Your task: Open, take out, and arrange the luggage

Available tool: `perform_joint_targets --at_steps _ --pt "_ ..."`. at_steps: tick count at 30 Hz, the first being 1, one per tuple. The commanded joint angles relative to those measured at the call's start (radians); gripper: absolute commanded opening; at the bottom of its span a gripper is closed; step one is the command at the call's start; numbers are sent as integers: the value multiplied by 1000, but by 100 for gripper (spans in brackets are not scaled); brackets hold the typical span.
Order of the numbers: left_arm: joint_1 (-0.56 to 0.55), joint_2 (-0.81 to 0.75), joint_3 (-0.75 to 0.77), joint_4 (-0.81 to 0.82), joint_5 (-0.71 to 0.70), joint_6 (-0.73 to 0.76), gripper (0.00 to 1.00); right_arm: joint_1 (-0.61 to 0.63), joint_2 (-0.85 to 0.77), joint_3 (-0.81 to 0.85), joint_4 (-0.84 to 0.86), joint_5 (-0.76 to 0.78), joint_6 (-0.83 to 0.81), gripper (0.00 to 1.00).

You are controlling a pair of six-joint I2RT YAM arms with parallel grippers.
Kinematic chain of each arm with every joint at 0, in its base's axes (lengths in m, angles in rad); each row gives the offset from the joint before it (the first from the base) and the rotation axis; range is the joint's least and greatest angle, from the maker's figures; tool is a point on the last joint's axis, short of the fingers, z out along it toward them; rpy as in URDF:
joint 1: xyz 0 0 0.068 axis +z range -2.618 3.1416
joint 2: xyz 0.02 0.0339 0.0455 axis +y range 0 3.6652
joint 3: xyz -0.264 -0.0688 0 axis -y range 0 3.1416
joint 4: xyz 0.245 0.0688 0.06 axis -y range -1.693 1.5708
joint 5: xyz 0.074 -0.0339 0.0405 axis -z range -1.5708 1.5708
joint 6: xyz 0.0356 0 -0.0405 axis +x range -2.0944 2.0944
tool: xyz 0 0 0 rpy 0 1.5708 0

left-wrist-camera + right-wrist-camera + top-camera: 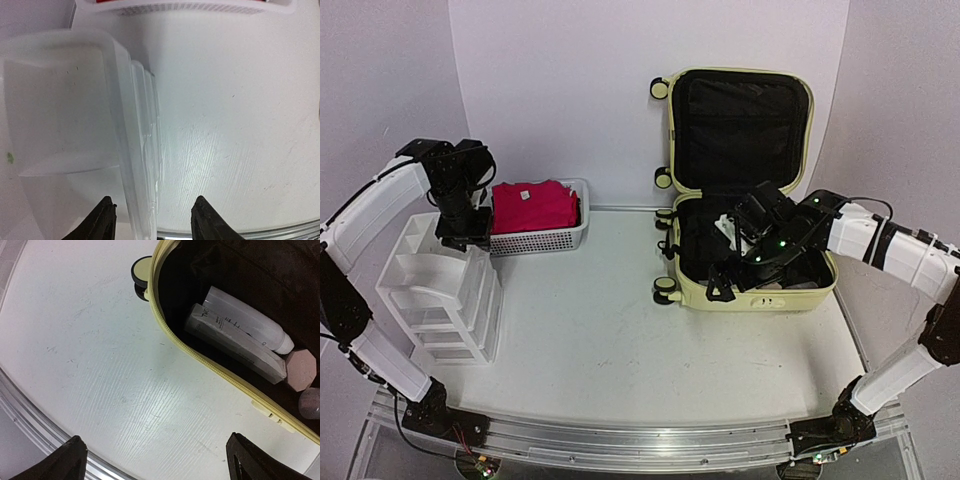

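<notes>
One luggage point(740, 130), pale yellow with black lining, sits open at the far right of the white table point(620, 350); its lid stands upright against the back wall and its lower half lies flat on the table; from above, four wheels point(665, 290) show down its left side. Two robot arms reach in from the near edge. The right gripper point(722, 285) hangs over the near left corner of the lower half, its claw spread wide and holding nothing. The left gripper point(460, 235) hovers above one white drawer organiser point(440, 300) at the left, its claw about half open and gripping nothing. One white mesh basket point(545, 238), just behind the organiser, holds one stack of red clothing point(533, 205). Only the right wrist view shows what lies inside the luggage: one white bottle point(240, 322) and one grey box point(230, 347) side by side along the near wall, and one pink hexagonal cap point(301, 369) at the box's end; only one wheel shows there. Only the left wrist view shows a translucent drawer rim point(142, 165) running beneath the gap between that claw's fingers point(105, 217); the basket's edge crosses the top of that view.
</notes>
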Motion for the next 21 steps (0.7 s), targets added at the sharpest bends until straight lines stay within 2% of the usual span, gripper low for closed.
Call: perform_joint_targets --at_steps 1,5,8,13,16,21 --pt "3 -20 -51 -46 -41 -40 52 1 -3 13 52 -118 19 98" --pt "3 -19 -78 -44 -51 -28 50 1 35 16 84 -162 31 98" --pt "3 -6 -102 -33 -14 -19 39 1 51 23 114 -199 42 98" --pt "2 -4 -127 45 209 12 23 1 61 16 186 -256 74 98" --pt "-9 3 -125 121 344 0 21 1 75 15 199 -256 88 98" --pt "-50 56 -95 220 461 -34 21 1 80 20 203 -255 100 98"
